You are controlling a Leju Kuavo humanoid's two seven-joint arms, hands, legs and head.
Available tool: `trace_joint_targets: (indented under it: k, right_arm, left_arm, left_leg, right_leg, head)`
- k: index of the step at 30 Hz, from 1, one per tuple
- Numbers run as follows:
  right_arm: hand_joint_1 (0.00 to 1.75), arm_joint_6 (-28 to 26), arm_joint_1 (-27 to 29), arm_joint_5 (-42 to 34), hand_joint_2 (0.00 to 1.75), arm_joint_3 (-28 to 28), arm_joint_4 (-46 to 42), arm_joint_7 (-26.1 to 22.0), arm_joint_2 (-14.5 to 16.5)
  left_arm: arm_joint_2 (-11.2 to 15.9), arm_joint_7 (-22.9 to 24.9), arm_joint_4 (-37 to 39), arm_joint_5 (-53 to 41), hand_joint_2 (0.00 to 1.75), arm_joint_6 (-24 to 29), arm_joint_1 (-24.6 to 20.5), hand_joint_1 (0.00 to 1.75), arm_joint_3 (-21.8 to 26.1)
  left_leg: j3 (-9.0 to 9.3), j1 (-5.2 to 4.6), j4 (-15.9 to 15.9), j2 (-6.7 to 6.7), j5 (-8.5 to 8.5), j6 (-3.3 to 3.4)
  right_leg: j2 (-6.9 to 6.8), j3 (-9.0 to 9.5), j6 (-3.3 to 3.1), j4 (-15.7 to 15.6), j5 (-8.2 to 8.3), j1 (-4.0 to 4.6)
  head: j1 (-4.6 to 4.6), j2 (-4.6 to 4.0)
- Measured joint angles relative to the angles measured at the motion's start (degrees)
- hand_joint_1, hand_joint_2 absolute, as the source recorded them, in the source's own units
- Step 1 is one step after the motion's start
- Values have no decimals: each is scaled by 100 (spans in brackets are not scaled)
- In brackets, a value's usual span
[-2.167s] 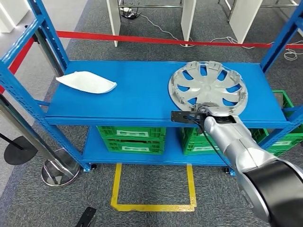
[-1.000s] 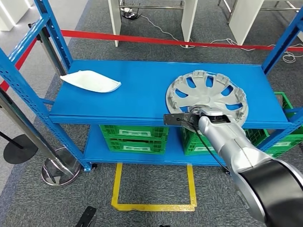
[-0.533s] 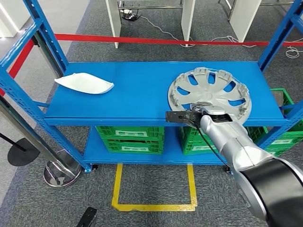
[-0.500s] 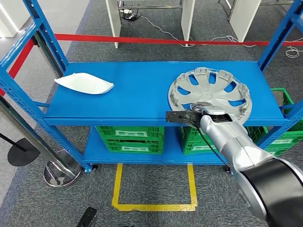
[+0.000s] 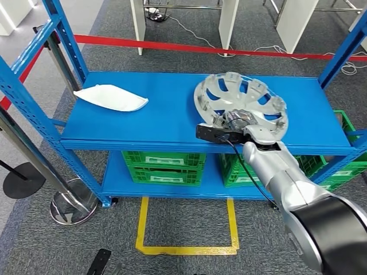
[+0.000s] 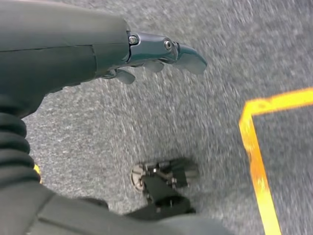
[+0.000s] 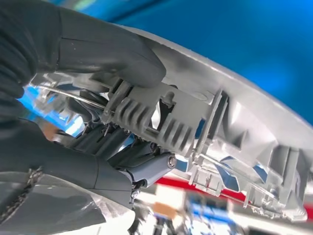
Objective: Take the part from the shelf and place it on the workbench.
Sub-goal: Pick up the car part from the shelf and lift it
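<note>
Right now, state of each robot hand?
Left robot hand: open, holding nothing.
Right robot hand: gripping the hubcap by its rim.

The right hand point(image 5: 235, 121) is mostly hidden behind its wrist camera and the hubcap's point(image 5: 241, 103) near rim. The shelf's point(image 5: 173, 117) uprights are cut off by the picture's edges. The left wrist view's floor is blurred.

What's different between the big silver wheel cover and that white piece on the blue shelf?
The wheel cover is round, silver and spoked with openings; the white part is a smooth, pointed leaf shape. The wheel cover is tilted up, gripped at its near rim by the right hand; the white part lies flat and untouched. Both are at the blue shelf.
</note>
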Motion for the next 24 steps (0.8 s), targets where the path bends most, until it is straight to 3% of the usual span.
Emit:
trace_joint_targets:
  k: [1, 2, 4, 5, 7, 10, 12, 14, 16, 17, 20, 22, 24]
  right_arm:
    - [175, -198, 49, -10, 175, 0, -50, -95, -6]
    - [175, -393, 91, -13, 175, 1, -113, -176, -11]
    - [175, -756, 124, -10, 175, 2, -273, -299, -20]
    - [175, -921, 121, -3, 175, 4, -367, -337, -24]
    - [175, -1187, 117, 27, 175, 10, -559, -373, -29]
    - [175, -1424, 129, 82, 175, 29, -891, -341, -41]
    - [175, -1564, 150, 49, 175, 46, -1142, -309, -54]
    - [175, -1751, 215, -2, 175, 57, -1371, -293, -70]
    - [175, -1901, 310, -10, 175, 68, -1570, -271, -98]
    - [175, -1943, 349, -11, 175, 79, -1661, -255, -112]
    - [175, -2035, 413, -44, 175, 99, -1881, -220, -142]
    - [175, -2184, 441, -90, 175, 99, -2017, -233, -177]
    - [175, -2378, 497, -162, 175, 99, -2196, -265, -219]
  left_arm:
    - [1, 7, 0, 7, 175, 73, -1, 0, 13]
    - [0, 16, 0, 9, 175, 120, -2, 0, 24]
    - [-3, 44, 0, 3, 175, 177, -4, 0, 36]
    - [-7, 68, 0, -2, 175, 194, -5, 0, 39]
    - [-13, 125, 0, -18, 175, 213, -1, 0, 52]
    - [-20, 189, 0, -47, 175, 213, 11, 0, 78]
    - [-21, 200, 0, -54, 175, 213, 12, 0, 86]
    - [-21, 202, 0, -62, 175, 213, 14, 0, 91]
    - [-22, 202, 0, -72, 175, 213, 17, 0, 94]
    - [-22, 202, 0, -79, 175, 213, 17, 0, 95]
    - [-21, 207, 0, -88, 175, 213, 12, 0, 97]
    - [-23, 221, 0, -92, 175, 213, 10, 0, 99]
    - [-25, 233, 0, -91, 175, 216, 20, 0, 107]
  left_leg:
    - [2, -4, 2, -6, -2, 4]
    - [4, -7, 4, -16, -4, 5]
    - [4, -16, 10, -36, -13, -9]
    - [-6, -29, 22, -42, -18, -28]
    - [-40, -47, 35, -46, -15, -81]
    - [-75, -45, 69, -42, -55, -170]
    - [-219, -35, 418, -33, -293, -234]
    - [-527, -22, 1150, -27, -633, -277]
    - [-736, -16, 1601, -26, -706, -294]
    - [-706, -15, 1512, -25, -573, -292]
    - [-279, -23, 477, -23, 19, -237]
    - [-132, -43, 107, -25, 80, -186]
    - [-116, -47, 44, -29, 42, -134]
  right_leg:
    - [0, -52, -7, 72, 40, 1]
    - [0, 2, -22, -75, 179, 1]
    - [-3, 334, -73, -806, 573, 9]
    - [-3, 511, -97, -1157, 696, 16]
    - [-1, 680, -127, -1483, 741, 34]
    - [3, 700, -174, -1528, 736, 14]
    - [-2, 720, -223, -1553, 745, -14]
    - [0, 736, -252, -1552, 734, -13]
    - [7, 763, -262, -1549, 717, -12]
    - [14, 781, -262, -1547, 706, -12]
    - [32, 826, -219, -1537, 663, 0]
    - [35, 797, -169, -1527, 658, 17]
    - [36, 767, -111, -1534, 661, 19]
  head:
    - [2, 0]
    - [2, 0]
    - [2, 0]
    - [-1, 0]
    - [-5, 0]
    - [-8, 0]
    - [-24, 0]
    - [-37, 0]
    - [-35, 0]
    - [-35, 0]
    - [-34, 0]
    - [-28, 0]
    - [-27, 0]
